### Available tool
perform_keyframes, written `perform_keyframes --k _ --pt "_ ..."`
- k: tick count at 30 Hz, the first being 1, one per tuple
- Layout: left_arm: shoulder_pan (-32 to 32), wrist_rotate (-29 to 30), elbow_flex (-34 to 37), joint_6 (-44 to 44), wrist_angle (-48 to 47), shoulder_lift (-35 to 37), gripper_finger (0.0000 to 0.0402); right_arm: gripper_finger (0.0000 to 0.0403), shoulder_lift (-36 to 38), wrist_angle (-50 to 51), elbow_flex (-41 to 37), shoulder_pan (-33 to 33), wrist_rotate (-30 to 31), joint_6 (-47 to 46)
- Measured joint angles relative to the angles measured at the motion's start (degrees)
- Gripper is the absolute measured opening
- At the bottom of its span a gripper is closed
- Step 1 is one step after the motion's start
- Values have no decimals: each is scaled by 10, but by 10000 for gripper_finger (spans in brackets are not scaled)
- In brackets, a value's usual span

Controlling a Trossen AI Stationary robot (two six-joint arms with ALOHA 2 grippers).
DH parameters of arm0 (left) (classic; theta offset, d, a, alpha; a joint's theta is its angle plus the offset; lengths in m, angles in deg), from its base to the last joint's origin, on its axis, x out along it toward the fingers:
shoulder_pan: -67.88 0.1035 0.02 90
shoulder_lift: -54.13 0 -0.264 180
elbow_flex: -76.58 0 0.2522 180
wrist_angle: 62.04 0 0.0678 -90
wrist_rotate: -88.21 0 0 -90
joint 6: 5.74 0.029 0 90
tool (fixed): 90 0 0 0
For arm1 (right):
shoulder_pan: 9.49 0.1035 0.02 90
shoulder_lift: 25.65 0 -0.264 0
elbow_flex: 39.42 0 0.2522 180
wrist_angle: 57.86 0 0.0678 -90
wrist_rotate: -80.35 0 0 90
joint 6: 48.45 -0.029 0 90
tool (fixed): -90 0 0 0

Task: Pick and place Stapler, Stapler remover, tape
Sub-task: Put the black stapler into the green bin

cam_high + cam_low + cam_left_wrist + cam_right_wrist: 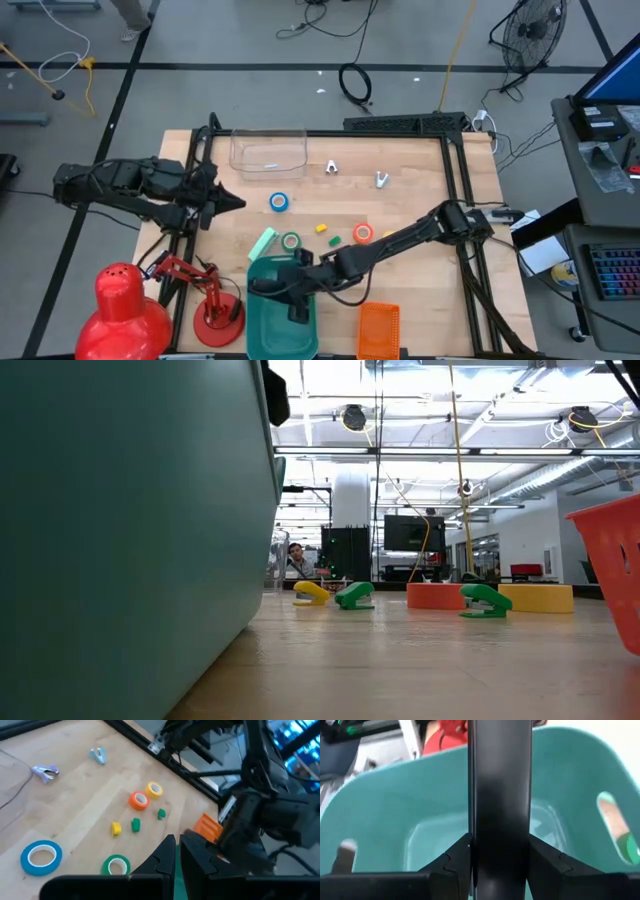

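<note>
My right gripper (pixel 290 293) reaches in from the table's right and hangs over the teal bin (pixel 262 322), shut on a long black thing that looks like the stapler (pixel 500 795). My left gripper (pixel 236 203) waits shut above the table's left side. Lying flat on the wood are the blue tape roll (pixel 279 202), the green roll (pixel 290 241), the orange roll (pixel 362 233) and the yellow roll (pixel 154 790). Two staple removers (pixel 331 167) (pixel 381 180) lie near the far edge. My right gripper pinches the black stapler between its two fingers (pixel 452 862), one on each long side (pixel 475 840). The stapler fills the gap between them and stands out past the fingertips. It is lifted clear, above the inside of the teal bin (pixel 380 820).
A clear container (pixel 268 150) stands at the far edge and an orange basket (pixel 378 330) at the near edge beside the bin. Small yellow and green mini staplers and a mint-green piece (pixel 262 243) lie mid-table. A red lamp (pixel 125 305) stands near left.
</note>
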Motion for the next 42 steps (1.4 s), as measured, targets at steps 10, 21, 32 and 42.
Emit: perform_keyframes --k 10,21,32,42 --pt "-28 -25 0 18 -14 9 26 132 0 45 1 -18 53 -48" --pt "-34 -24 0 15 -34 42 26 132 0 106 0 -11 19 -66" --pt "-34 -9 0 12 -36 82 26 132 0 146 0 -9 -16 -97" --pt "-34 -8 0 5 -36 81 26 156 0 159 -7 -8 -27 -105"
